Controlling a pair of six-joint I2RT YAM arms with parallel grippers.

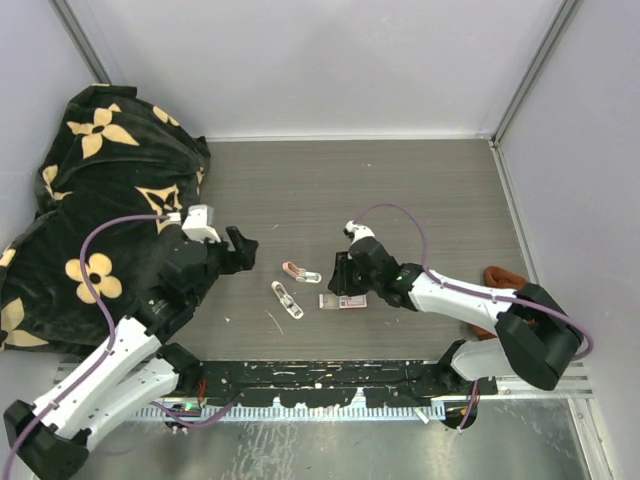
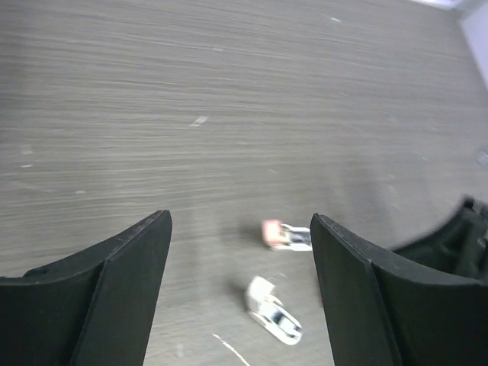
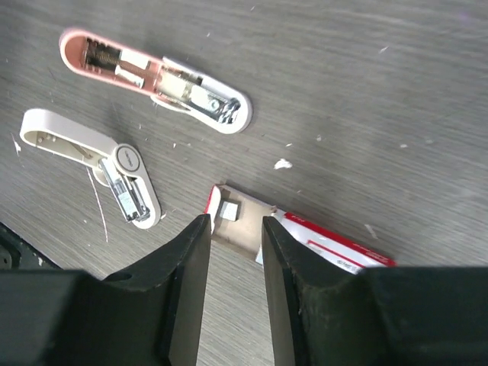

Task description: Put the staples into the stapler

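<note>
Two small staplers lie open on the grey table: a pink-ended stapler (image 1: 300,272) (image 3: 152,80) (image 2: 286,235) and a white stapler (image 1: 287,299) (image 3: 91,164) (image 2: 273,310). The red-and-white staples box (image 1: 343,301) (image 3: 320,244) lies to their right, its tan tray (image 3: 240,221) slid partly out with a small silvery staple block (image 3: 229,211) in it. My right gripper (image 1: 341,276) (image 3: 234,225) hovers just over the tray, its jaws a narrow gap apart with nothing between them. My left gripper (image 1: 245,247) (image 2: 240,221) is wide open and empty, left of the staplers.
A black cloth with cream flowers (image 1: 90,200) is heaped at the table's left side. An orange-brown object (image 1: 505,277) lies at the right behind my right arm. Small white scraps (image 3: 283,163) dot the table. Grey walls close in the back and sides.
</note>
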